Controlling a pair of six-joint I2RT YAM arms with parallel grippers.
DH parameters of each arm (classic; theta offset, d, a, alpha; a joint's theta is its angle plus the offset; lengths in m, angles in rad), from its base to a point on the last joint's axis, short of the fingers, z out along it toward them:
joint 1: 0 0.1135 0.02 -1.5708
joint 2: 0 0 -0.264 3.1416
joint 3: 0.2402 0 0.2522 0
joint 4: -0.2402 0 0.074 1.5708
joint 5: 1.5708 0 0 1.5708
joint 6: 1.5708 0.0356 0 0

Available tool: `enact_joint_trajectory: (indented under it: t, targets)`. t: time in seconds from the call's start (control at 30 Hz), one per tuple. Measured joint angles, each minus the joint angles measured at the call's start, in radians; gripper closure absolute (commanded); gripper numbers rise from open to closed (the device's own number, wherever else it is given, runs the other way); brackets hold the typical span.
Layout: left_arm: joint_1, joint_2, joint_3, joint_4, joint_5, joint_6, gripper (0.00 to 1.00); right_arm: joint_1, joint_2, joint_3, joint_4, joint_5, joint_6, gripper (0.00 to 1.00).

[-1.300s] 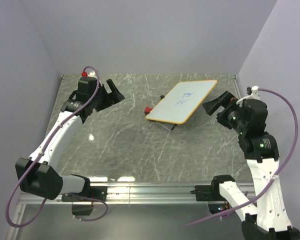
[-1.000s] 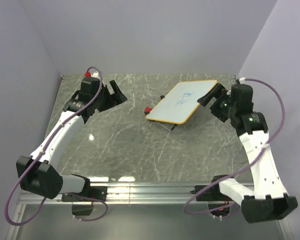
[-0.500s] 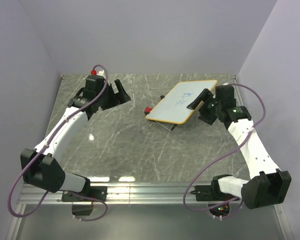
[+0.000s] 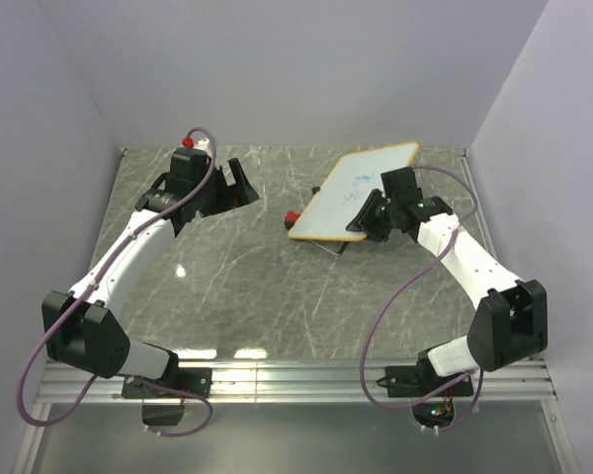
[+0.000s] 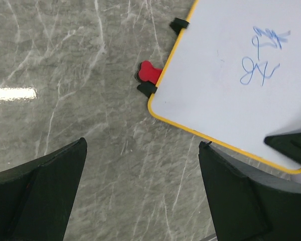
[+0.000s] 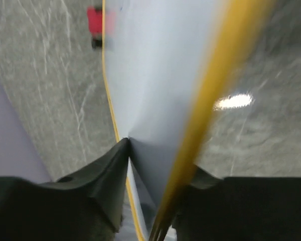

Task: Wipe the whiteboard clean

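The whiteboard [image 4: 351, 188] [image 5: 226, 95] is a white board with a yellow rim, lying at the back centre of the table with its far right corner raised. Blue scribbles [image 5: 261, 65] mark its face. My right gripper [image 4: 361, 219] [image 6: 160, 155] is shut on the board's right edge, one finger on the white face and the other behind the yellow rim [image 6: 210, 100]. A small red eraser [image 4: 293, 216] [image 5: 149, 73] lies against the board's left edge. My left gripper [image 4: 245, 183] [image 5: 141, 145] hangs open over bare table, left of the board, holding nothing.
Two black feet of a stand stick out at the board's left rim. Grey walls close the table at the back and sides, with a metal rail [image 4: 296, 375] along the near edge. A light glare [image 5: 12, 93] shows on the marble surface.
My right arm swung left to the board's right edge and its jaws closed on it; the board's far corner lifted. My left gripper edged slightly right, staying open.
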Motion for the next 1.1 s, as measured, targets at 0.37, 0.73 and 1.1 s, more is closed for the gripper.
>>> enact_joint_trajectory:
  t: [0.37, 0.73, 1.1]
  targets:
    - [0.0, 0.001, -0.043, 0.01, -0.001, 0.019, 0.01, 0.033, -0.039, 0.112, -0.065, 0.082, -0.136, 1.0]
    - [-0.107, 0.214, 0.074, 0.043, -0.059, 0.069, 0.05, 0.034, -0.055, 0.146, -0.125, 0.144, -0.254, 1.0]
    - [-0.214, 0.492, 0.319, 0.069, -0.103, 0.336, 0.07, 0.032, -0.048, 0.19, -0.216, 0.124, -0.372, 1.0]
